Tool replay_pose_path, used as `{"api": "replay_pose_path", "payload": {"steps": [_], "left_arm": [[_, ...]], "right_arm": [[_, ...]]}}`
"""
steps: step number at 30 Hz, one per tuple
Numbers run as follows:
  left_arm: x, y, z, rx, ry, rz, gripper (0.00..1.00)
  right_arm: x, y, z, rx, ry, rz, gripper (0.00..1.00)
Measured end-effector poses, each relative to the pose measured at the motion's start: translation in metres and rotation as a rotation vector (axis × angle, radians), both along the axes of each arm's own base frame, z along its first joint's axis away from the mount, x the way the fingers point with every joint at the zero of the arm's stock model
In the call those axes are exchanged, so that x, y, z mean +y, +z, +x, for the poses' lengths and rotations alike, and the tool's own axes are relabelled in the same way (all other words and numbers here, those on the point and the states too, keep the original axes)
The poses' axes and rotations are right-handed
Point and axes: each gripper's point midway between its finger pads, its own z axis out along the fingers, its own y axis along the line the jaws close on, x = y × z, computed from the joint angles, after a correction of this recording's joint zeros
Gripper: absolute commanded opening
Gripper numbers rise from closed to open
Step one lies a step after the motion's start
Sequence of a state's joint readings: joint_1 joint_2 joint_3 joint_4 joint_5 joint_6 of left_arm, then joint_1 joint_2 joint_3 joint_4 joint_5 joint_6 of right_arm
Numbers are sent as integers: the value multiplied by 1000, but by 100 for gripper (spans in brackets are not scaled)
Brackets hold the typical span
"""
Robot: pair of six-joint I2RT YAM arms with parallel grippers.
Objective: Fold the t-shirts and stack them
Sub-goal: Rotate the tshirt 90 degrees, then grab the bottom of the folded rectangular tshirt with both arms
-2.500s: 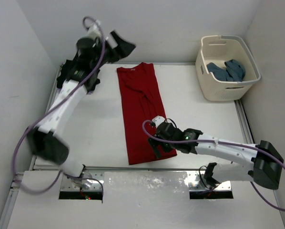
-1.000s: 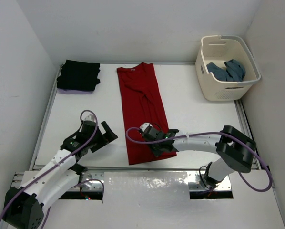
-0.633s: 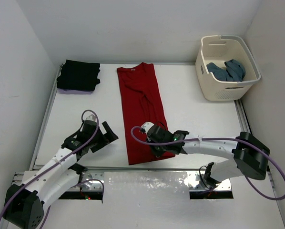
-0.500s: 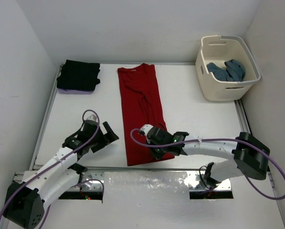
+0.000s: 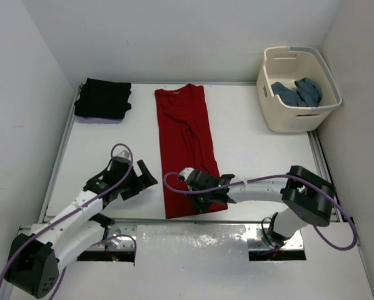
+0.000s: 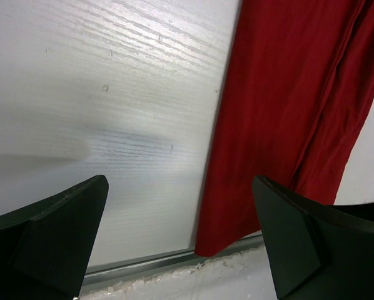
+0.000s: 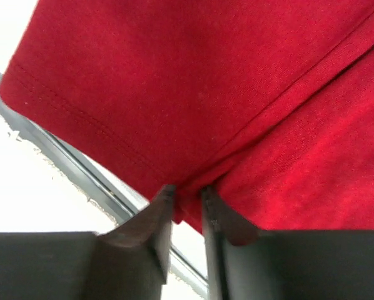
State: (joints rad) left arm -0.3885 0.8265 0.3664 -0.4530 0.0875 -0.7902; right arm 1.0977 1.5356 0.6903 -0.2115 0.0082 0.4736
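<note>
Here, the left tool [image 5: 144,177] gapes wide over the white table [image 5: 112,144], just beside the long red cloth t-shirt [image 5: 186,137] lying mid-frame. Seemingly soft, light and floppy, it wants pinching at the hem corners, where the right tool [image 7: 186,189] stands narrow on a fold.

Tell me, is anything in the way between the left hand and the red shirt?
Nothing visible. Only bare table lies between the open left hand and the red shirt, whose edge is right beside it.
</note>
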Motion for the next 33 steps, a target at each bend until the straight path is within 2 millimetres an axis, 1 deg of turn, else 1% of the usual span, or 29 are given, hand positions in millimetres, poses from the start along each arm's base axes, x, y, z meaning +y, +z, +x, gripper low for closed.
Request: {"api": "replay_pose_path", "payload": {"steps": [1,2,3,4,5,6,8,12,14,15,17,19,21,22,24,25,26,27,29,30,33], "left_arm": [[0,0,-1,3,-3,-1,100],[-1,0,-2,6,-5,-3,100],[-1,-1,-3,10,-8,-4,100],[-1,-1,-4,15,-14,-6,100],[-2,-1,-6,20,-19,-9,100],[-4,-1,-8,25,-29,-14,100],[-7,0,-12,35,-49,-24,100],[-20,4,-25,47,-112,-58,100],[-27,7,-33,50,-148,-77,100],[-32,8,-37,51,-165,-87,100],[-41,9,-46,57,-205,-109,100],[-48,5,-56,72,-238,-121,100],[-54,-3,-69,106,-278,-118,99],[-57,-6,-76,126,-298,-115,97],[-63,-13,-88,160,-338,-94,94],[-66,-16,-93,173,-354,-87,88],[-68,-19,-96,186,-366,-79,85],[-70,-22,-100,197,-380,-70,77],[-73,-29,-104,222,-394,-52,69],[-75,-31,-105,234,-398,-47,60],[-79,-35,-107,247,-412,-36,51]], "right_arm": [[0,-3,-1,11,0,-5,40],[1,-4,-2,19,-3,-1,49],[3,-2,-4,24,-1,9,55],[4,-1,-4,25,3,15,77],[6,1,-6,32,0,24,90],[5,4,-7,31,5,28,99],[3,17,-8,18,7,49,99],[-5,56,-5,-46,-16,112,99],[-12,72,-3,-79,-39,134,99],[-16,77,-1,-90,-54,138,99],[-27,81,1,-99,-92,136,99],[-46,75,8,-88,-167,110,99],[-70,60,13,-66,-253,60,99],[-84,51,14,-55,-299,29,99],[-103,36,9,-24,-348,-24,99],[-108,31,6,-13,-362,-37,99],[-112,27,4,-3,-376,-47,99],[-115,24,2,5,-392,-52,99],[-118,19,1,19,-420,-45,99],[-119,16,1,25,-435,-40,98],[-122,7,-1,42,-479,-22,94]]}}
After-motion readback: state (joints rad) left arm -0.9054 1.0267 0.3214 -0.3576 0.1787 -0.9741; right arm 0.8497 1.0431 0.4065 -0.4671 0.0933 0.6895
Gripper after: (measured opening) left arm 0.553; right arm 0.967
